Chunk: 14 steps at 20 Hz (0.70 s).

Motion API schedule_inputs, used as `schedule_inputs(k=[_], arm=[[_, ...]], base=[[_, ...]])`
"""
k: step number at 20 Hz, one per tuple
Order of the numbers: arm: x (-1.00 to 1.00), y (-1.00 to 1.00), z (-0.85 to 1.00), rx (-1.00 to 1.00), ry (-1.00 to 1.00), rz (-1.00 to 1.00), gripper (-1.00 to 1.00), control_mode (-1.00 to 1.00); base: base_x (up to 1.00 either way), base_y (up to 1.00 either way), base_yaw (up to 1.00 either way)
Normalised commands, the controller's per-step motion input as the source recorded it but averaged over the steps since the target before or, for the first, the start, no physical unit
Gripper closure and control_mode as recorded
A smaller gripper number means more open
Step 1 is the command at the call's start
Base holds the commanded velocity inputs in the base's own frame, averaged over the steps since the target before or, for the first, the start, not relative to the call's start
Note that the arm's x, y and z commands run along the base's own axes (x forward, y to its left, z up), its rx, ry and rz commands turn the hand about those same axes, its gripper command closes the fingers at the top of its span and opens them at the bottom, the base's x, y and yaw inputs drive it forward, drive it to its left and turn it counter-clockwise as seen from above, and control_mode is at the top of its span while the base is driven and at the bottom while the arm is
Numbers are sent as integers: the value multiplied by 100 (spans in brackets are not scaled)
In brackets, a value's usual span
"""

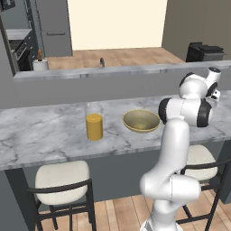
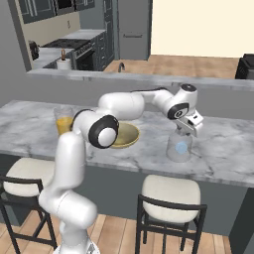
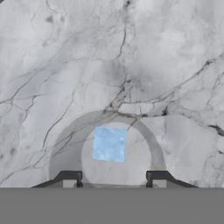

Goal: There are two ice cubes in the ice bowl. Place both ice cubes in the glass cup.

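claw (image 2: 187,133): open, nothing seen between the tips; hangs right over the mouth of the glass cup, pointing down. Tips show at bottom of hand view (image 3: 113,178).
glass cup (image 2: 179,146): clear tumbler, upright on the marble bench (image 2: 228,149), to the right of the bowl in right base view, apart from it. From the hand cam its round rim (image 3: 65,140) is seen from straight above.
ice cube (image 3: 109,143): pale blue, lying flat on the cup's bottom, about centred. Also seen as a bluish spot low inside the cup in right base view (image 2: 181,147). Only one cube seen.
ice bowl (image 1: 141,121): olive-gold, wide & shallow, on the bench between the orange glass and the arm. No cube made out inside from left base view; in right base view (image 2: 126,136) it's partly behind the arm's elbow.
orange glass (image 1: 94,122): tall, approx half full of orange liquid, upright, left of the bowl, near it but not touching.
stools: two w/ pale cushions under the bench front, one at left (image 1: 62,176), one at right (image 2: 172,191).
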Motion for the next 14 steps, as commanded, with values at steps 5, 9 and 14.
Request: schedule_inputs(k=[5,9,14], arm=[[3,-5,-1,0,0,0,100,-100],[0,0,-7,0,0,0,100,-100],[0,0,-19,0,1,0,100,-100]], base=[[0,0,0],[0,0,0],[0,0,0]])
